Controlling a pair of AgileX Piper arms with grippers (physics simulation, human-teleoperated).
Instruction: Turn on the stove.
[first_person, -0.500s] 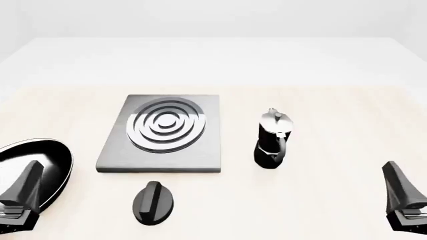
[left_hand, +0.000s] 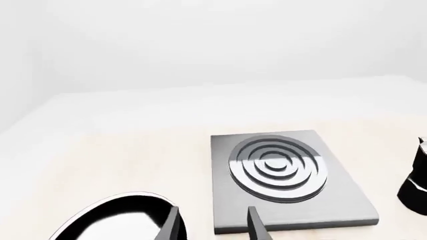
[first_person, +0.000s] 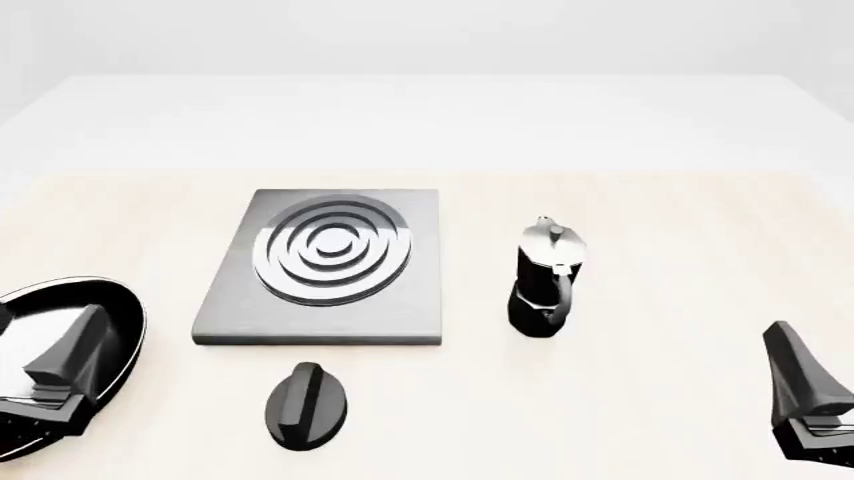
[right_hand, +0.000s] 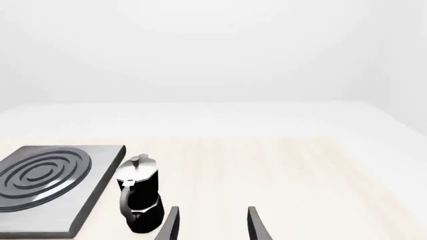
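Stove: the grey slab (first_person: 324, 270) is lying flat on the tabletop (first_person: 667, 220), left of centre in the front view, its silver ring burner (first_person: 331, 248) facing up.
Knob: the black ridged knob (first_person: 308, 403) is sitting on the tabletop just in front of the slab, apart from it, with nothing touching it.
Left gripper: the left gripper (left_hand: 212, 229) is hovering over the frying pan (first_person: 54, 335) at the near left, its fingers (left_hand: 175, 227) standing apart and holding nothing.
Right gripper: the right gripper (right_hand: 212, 226) is hanging at the near right edge, well apart from the knob, fingers spread and empty.
Moka pot: the moka pot (first_person: 545, 280) is standing upright just right of the slab.
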